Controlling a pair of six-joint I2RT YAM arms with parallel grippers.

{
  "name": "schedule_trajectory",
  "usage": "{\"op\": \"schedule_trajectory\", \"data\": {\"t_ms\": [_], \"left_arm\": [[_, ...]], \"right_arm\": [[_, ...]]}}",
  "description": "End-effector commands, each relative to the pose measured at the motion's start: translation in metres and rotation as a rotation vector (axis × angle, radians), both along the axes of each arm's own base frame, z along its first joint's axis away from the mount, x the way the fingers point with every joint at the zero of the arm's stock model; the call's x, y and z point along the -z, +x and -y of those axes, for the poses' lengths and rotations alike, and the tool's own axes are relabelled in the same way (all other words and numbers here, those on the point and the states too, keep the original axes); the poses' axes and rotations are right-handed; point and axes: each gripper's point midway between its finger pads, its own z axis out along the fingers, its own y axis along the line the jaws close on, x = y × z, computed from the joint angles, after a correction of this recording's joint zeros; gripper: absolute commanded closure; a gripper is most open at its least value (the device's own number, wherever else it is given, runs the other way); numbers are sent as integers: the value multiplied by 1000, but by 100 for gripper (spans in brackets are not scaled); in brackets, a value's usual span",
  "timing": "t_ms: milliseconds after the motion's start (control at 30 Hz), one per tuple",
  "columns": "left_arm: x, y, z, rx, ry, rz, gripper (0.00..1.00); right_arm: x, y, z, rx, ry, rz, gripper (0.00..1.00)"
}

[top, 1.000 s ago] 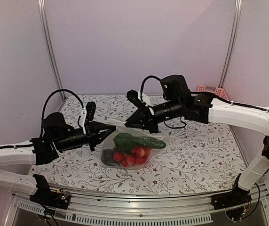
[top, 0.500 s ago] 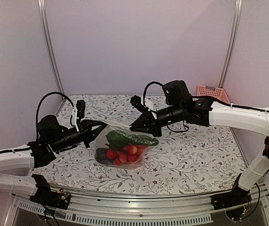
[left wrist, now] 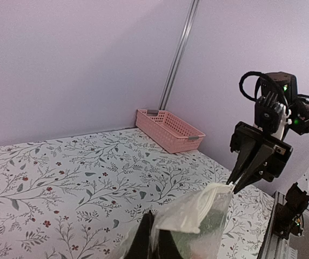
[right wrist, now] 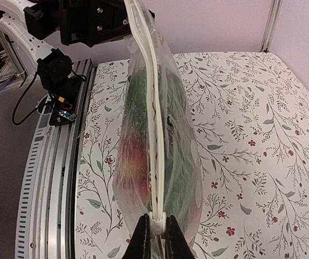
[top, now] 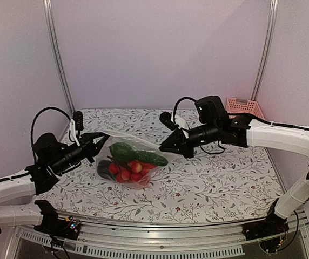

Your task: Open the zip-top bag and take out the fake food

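The clear zip-top bag (top: 128, 162) hangs above the table, stretched between both grippers, zip strip on top. Inside is the fake food (top: 126, 170): red round pieces with dark green pieces (top: 135, 154) above them. My left gripper (top: 101, 141) is shut on the bag's left top corner, seen in the left wrist view (left wrist: 153, 240). My right gripper (top: 164, 148) is shut on the white zip slider at the right end (right wrist: 158, 229). In the right wrist view the zip strip (right wrist: 153, 135) runs straight away from my fingers, with the bag (right wrist: 170, 135) bulging on both sides.
A pink slatted basket (top: 244, 106) stands at the back right corner, also in the left wrist view (left wrist: 168, 129). The floral tablecloth (top: 214, 178) covers the table. Metal frame posts stand at the back corners.
Both grippers have moved apart with the bag held between them, and the bag has risen slightly and drawn taut.
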Motion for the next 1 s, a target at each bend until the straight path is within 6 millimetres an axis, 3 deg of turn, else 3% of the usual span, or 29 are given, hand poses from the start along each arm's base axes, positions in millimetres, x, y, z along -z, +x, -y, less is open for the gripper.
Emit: {"op": "schedule_trajectory", "data": {"t_ms": [0,333,533,600,733,800,933,967], "left_arm": [[-13,8,-20,-85,-65,30,100],[-8,22,-43,-165,-92,-7,100],[-7,27,-45,-154,-100,-12,100],[-9,25,-37,-105,-99,4,100],[-13,11,-4,108,-58,23,100],[-14,4,10,203,-48,30,100],[-14,-8,28,319,-18,50,100],[-15,-10,31,339,-8,55,100]], "right_arm": [[4,5,18,60,-30,-18,99],[21,4,36,122,-66,-54,99],[26,-1,47,145,-71,-72,99],[26,-4,47,138,-69,-81,99],[17,-16,40,65,-38,-125,97],[11,-20,34,39,-28,-130,88],[-5,-20,28,16,-25,-105,57],[-11,-19,27,14,-18,-95,55]]}}
